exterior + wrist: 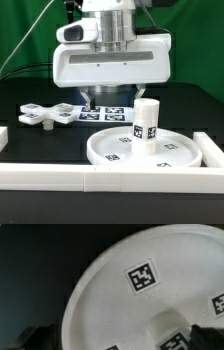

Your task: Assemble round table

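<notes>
The large rimmed round disc (135, 150) lies flat on the black table at the front, towards the exterior view's right. The short thick cylinder leg (147, 120) stands upright on it, tags on its side. The flat cross-shaped foot (40, 116) lies apart at the exterior view's left. My gripper (105, 99) hangs just behind the disc's far rim, to the left of the leg, open and holding nothing. In the wrist view the disc (120, 303) fills the middle and right, the tagged leg (176, 340) shows at the edge, and my gripper (120, 345) has its dark fingers far apart.
Long white bars (100, 181) fence the table at the front, with another at the exterior view's right (211, 150) and a short piece at its left (3, 137). The marker board (112, 113) lies behind the disc, under my gripper. A green backdrop stands behind.
</notes>
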Robot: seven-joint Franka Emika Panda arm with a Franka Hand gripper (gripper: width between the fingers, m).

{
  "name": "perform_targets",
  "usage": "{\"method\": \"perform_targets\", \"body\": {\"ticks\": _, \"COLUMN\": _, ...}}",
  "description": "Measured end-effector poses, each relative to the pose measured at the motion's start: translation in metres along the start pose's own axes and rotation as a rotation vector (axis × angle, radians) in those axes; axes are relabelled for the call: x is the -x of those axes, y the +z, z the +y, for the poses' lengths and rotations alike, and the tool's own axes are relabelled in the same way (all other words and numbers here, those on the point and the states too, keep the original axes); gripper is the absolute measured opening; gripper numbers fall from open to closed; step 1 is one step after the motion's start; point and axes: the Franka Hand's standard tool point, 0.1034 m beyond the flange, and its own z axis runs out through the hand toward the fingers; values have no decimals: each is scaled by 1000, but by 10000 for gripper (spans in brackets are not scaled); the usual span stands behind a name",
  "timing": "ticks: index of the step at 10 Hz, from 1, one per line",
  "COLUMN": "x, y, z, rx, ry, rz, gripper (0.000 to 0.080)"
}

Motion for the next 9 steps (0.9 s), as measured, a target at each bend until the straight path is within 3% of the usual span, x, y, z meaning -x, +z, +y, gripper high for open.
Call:
{"method": "perform_targets", "body": {"ticks": 2, "x": 1, "y": 1, "z": 4, "rx": 3, "ry": -29, "rz": 4, "gripper": 648}}
{"method": "perform_targets", "body": {"ticks": 5, "x": 28, "y": 4, "z": 51, "rx": 28, "ry": -36, "rz": -6, "gripper": 648}}
{"method": "perform_targets", "body": {"ticks": 7, "x": 32, "y": -5, "z": 87, "rx": 48, "ry": -25, "rz": 4, "gripper": 648}}
{"method": "perform_targets", "body": {"ticks": 8, "x": 34, "y": -6, "z": 97, "rx": 54, "ry": -15, "rz": 10, "gripper": 648}}
{"method": "perform_targets", "body": {"ticks": 9, "x": 33, "y": -5, "z": 95, "rx": 53, "ry": -19, "rz": 8, "gripper": 648}}
